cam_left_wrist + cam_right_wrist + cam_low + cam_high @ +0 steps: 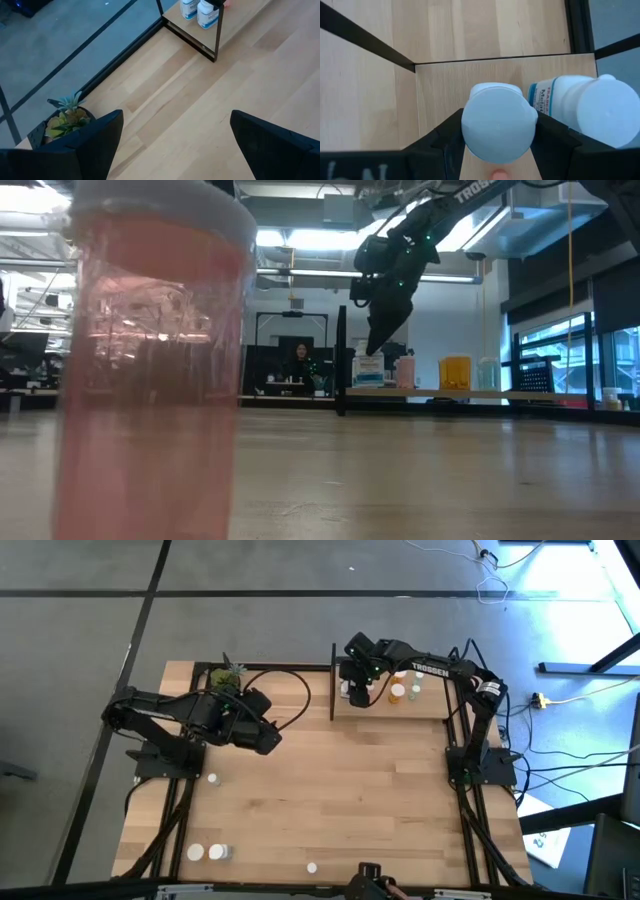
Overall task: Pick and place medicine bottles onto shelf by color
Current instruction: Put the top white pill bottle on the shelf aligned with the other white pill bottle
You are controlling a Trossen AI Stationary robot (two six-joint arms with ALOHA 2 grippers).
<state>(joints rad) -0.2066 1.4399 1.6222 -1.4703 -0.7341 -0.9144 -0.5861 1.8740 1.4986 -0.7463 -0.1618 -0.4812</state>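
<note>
My right gripper (pixel 357 692) reaches down over the left end of the wooden shelf (pixel 425 708) and is shut on a white bottle (pixel 497 127). A second white bottle (pixel 585 110) stands right beside it. A pinkish (pixel 405 370), an orange (pixel 455 372) and a pale green bottle (pixel 487 372) stand farther along the shelf. Loose bottles stand on the table (pixel 212 779) (pixel 195 852) (pixel 312 867). A pink bottle (pixel 150 370) stands right in front of the low camera. My left gripper (pixel 175 145) is open and empty above the table's left part. My right gripper holds the white bottle by its body just under the white cap (pixel 470 135), pinched between the two fingers (pixel 555 137), which come from above and point down. The bottle is upright. I cannot tell whether its base stands on the shelf board.
A small potted plant (pixel 228 675) stands at the table's far left, behind the left arm. A black upright post (pixel 332 680) marks the shelf's left end. Bare tabletop (pixel 370 790) lies between the arms.
</note>
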